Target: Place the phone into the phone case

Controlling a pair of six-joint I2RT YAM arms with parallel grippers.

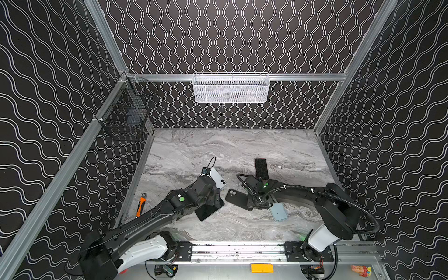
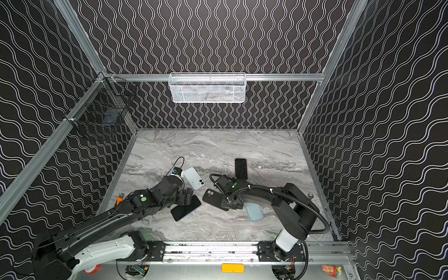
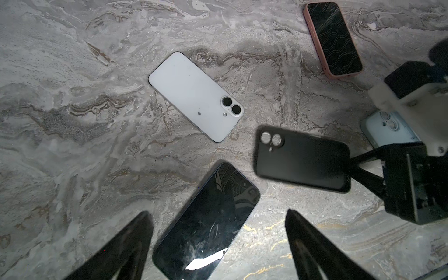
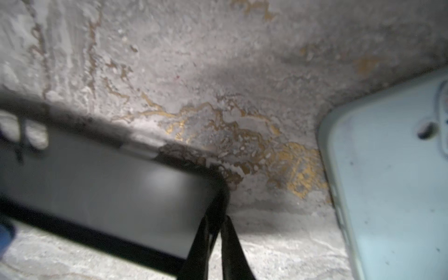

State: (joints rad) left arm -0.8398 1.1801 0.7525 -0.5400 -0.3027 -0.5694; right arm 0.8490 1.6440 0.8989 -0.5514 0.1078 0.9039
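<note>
At the middle of the marble table [image 2: 218,145], the right gripper [image 2: 228,206] sits on one end of a black phone case [image 2: 213,196]. The left gripper [image 2: 189,196] hangs above a dark phone [image 2: 185,209], a white phone [image 2: 194,178] lying just toward the far edge.

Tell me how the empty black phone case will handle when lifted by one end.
The empty matte black phone case is a thin open shell, so probably light. Pinched only at one end by the right claw, its free end may sag or twist. Its matte finish likely resists slipping.
</note>
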